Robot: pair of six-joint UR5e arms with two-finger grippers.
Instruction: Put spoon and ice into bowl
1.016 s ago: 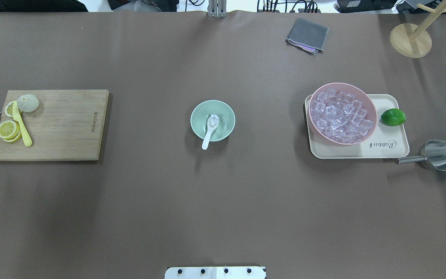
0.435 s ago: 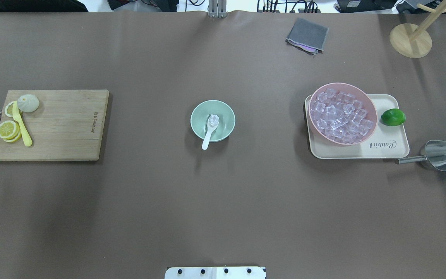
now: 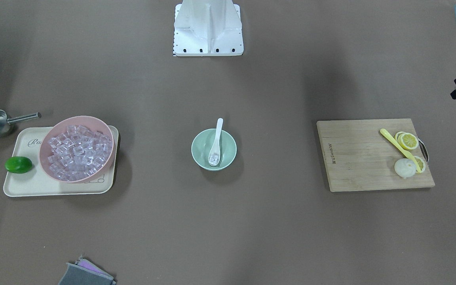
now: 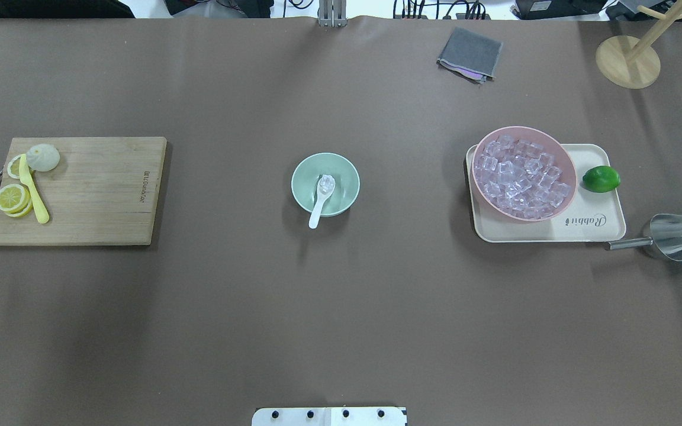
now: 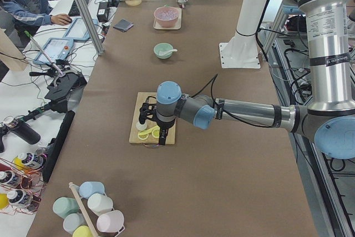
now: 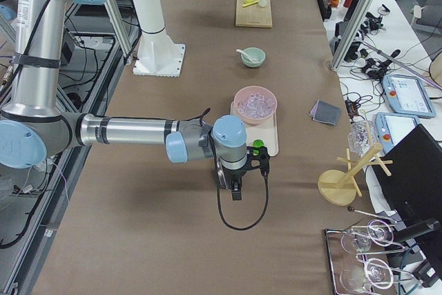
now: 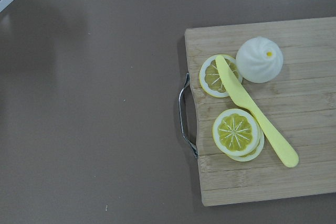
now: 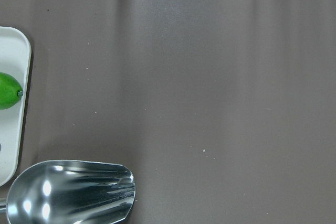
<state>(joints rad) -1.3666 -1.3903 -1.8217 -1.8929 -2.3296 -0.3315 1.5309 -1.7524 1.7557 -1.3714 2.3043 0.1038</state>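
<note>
Forearms lie level: left arm over cutting board, right arm near tray.

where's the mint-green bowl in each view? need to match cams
Front-facing: bowl at centre.
Overhead: bowl at centre.
Exterior left: bowl far up the table, upper middle.
Exterior right: bowl upper middle.
Both wrist views: not in them.
Landmark: pink ice bowl, to the robot's right of it.
</note>
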